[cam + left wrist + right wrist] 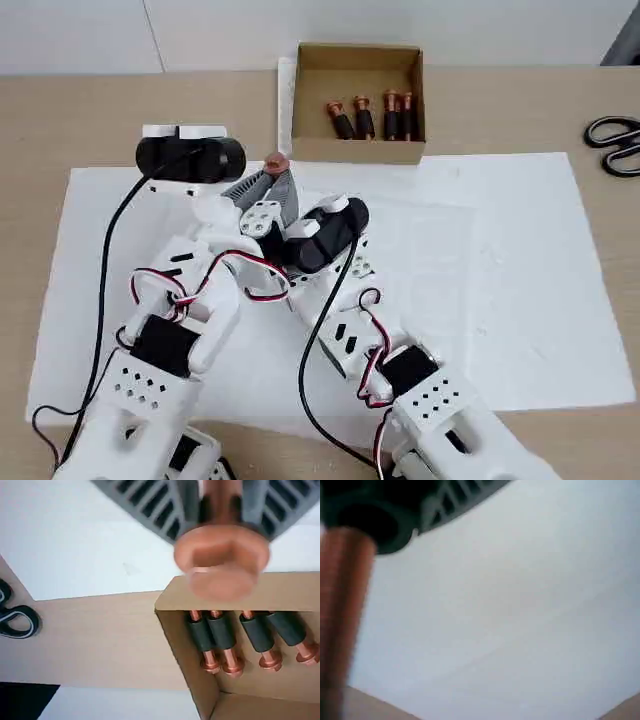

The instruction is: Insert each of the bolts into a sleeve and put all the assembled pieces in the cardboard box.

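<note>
One bolt (221, 562), shank half hidden in left tool (220, 507)

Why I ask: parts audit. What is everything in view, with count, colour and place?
cardboard box: 1, brown, open, far side of table.
assembled pieces: 4, copper bolts in black sleeves, side by side in the box.
bolt: 1, copper, held beside the box's near wall.
paper sheet: 1, white, under the arms.
scissors: 1, black handles, table edge.
table: 1, light wood.
left gripper: 1, grey, shut on the bolt.
arms: 2, white, near side.
</note>
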You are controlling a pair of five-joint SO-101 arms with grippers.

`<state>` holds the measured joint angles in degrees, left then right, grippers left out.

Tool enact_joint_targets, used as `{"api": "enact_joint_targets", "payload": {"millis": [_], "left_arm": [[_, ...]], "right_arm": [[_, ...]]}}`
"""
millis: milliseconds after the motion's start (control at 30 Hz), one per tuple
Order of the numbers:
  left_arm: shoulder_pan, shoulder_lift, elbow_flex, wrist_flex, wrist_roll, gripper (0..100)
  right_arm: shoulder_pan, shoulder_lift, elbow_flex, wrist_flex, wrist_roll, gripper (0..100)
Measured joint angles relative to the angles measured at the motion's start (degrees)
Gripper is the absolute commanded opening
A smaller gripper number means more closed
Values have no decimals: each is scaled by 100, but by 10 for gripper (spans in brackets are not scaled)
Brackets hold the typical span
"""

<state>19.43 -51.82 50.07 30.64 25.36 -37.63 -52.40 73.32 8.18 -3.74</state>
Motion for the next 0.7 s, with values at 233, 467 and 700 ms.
{"api": "enact_joint_targets", "payload": {"millis": [233,467,700], "left_arm": [[0,-70,264,0,-53,5],[0,-70,299,0,-273,5],[18,-70,501,0,-273,5]], "right_arm": [[0,0,9,0,0,4],[-9,0,0,0,9,4],[-9,0,0,0,9,4]]}}
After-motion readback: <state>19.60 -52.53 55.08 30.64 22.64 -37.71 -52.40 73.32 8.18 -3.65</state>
